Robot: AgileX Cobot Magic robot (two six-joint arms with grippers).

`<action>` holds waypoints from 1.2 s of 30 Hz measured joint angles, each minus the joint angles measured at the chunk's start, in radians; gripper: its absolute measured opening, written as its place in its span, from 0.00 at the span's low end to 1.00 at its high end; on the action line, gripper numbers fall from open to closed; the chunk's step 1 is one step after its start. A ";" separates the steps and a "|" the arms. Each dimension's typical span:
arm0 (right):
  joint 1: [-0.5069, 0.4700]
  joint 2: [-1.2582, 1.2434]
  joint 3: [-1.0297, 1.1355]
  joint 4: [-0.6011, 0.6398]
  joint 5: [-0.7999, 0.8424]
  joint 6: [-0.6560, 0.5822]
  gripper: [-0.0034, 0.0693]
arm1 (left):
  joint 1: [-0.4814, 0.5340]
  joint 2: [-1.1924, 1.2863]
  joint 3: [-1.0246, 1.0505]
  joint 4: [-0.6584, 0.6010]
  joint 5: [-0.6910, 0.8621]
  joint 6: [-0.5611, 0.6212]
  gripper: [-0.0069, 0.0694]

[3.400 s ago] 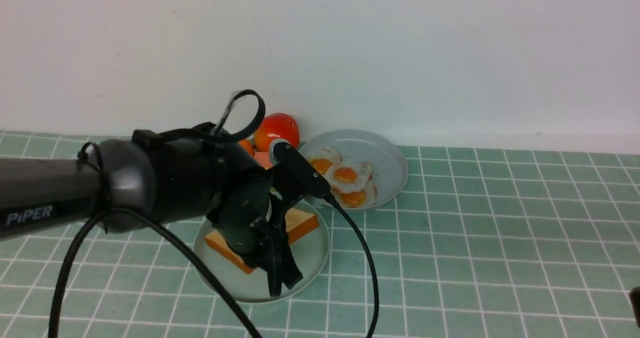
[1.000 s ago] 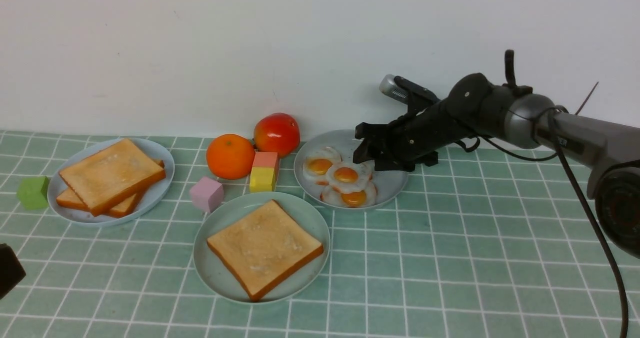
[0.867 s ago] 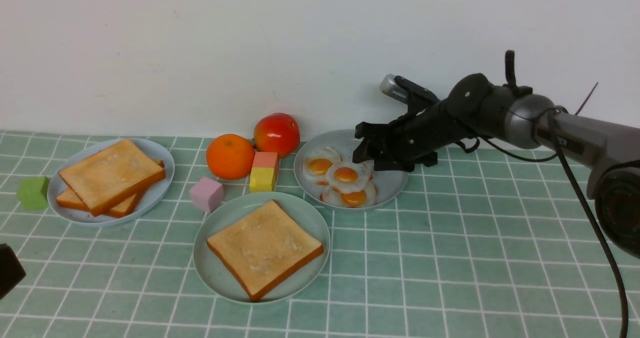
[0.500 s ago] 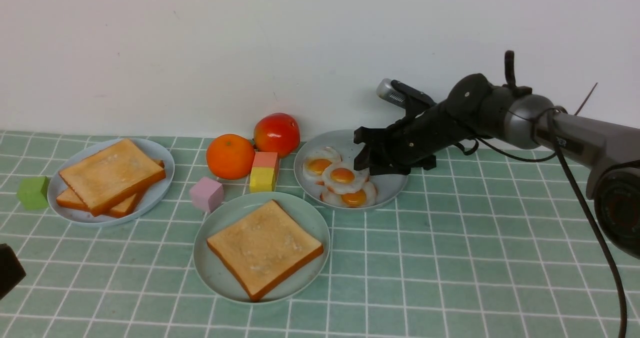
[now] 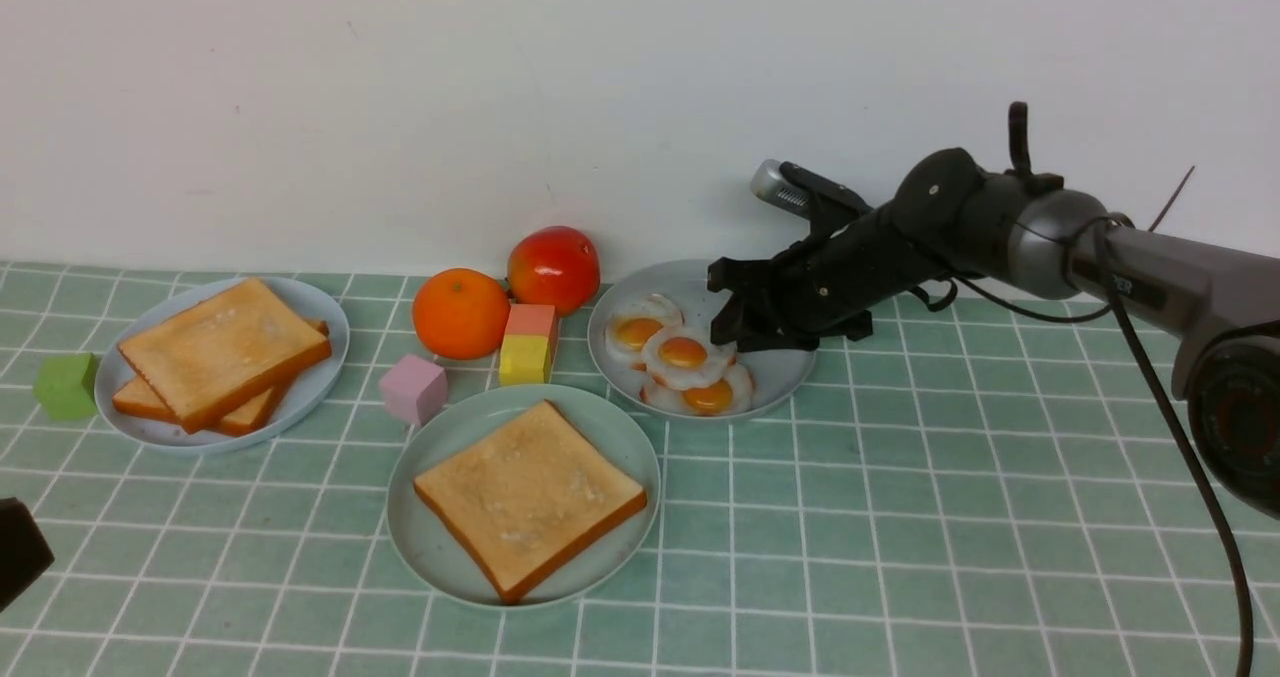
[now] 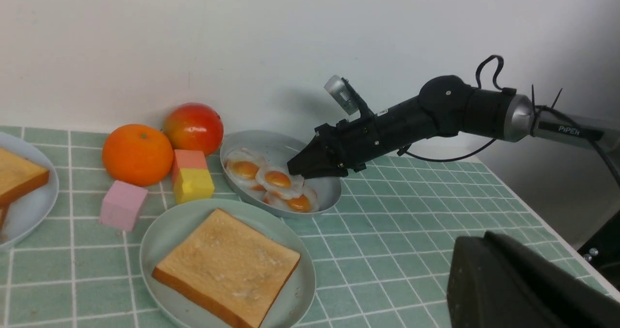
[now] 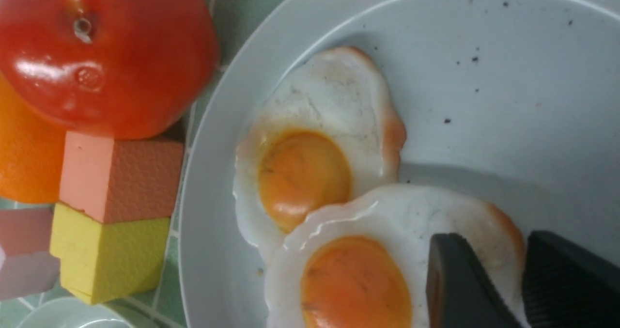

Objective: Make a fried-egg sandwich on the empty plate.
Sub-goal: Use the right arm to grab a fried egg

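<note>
One toast slice point(image 5: 528, 497) lies flat on the mint-green plate point(image 5: 420, 547) at the front centre. Three fried eggs lie on the grey-blue speckled plate point(image 5: 780, 307) behind it. My right gripper point(image 5: 722, 337) reaches low over that plate, and its jaws are narrowed on the right rim of the middle fried egg point(image 5: 683, 352). In the right wrist view point(image 7: 491, 238) the egg's edge point(image 7: 484, 211) runs between the two fingers. More toast slices point(image 5: 220, 347) are stacked on the light-blue plate point(image 5: 325, 377) at the left. My left gripper point(image 6: 472, 238) is shut and empty, pulled back at the near left point(image 5: 18, 552).
An orange point(image 5: 460, 312), a red tomato point(image 5: 553, 267) and a pink-on-yellow block point(image 5: 528, 342) stand between the plates, close to the egg plate. A pink cube point(image 5: 413, 389) sits by the mint plate and a green cube point(image 5: 66, 385) at the far left. The wall is close behind.
The left arm, which was over the mint plate 3.4 s ago, has withdrawn. The right gripper has come down onto the middle egg, which has shifted a little to the left.
</note>
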 joint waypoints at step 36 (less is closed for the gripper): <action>0.022 -0.089 0.002 -0.228 0.146 -0.042 0.04 | 0.000 0.000 0.000 0.030 0.004 0.000 0.09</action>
